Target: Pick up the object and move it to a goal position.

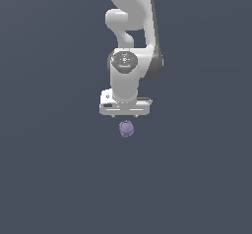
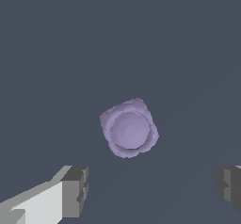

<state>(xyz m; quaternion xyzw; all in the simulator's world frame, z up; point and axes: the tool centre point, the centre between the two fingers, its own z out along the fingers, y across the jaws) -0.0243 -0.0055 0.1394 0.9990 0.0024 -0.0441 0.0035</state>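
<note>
The object (image 1: 126, 129) is a small pale purple lumpy blob lying on the dark grey-blue surface. In the exterior view it sits just below the white gripper (image 1: 125, 116), whose hand is far wider than the blob. In the wrist view the object (image 2: 129, 129) shows from above, rounded with a smooth dome in the middle and a bumpy rim. The gripper (image 2: 152, 188) is open and empty. Its two dark fingertips (image 2: 75, 190) stand wide apart. The object lies off the line between them, and nothing touches it.
The white arm (image 1: 130, 41) rises behind the gripper in the exterior view. The flat dark surface (image 1: 49, 179) runs all around the object, with no other things and no edges in sight.
</note>
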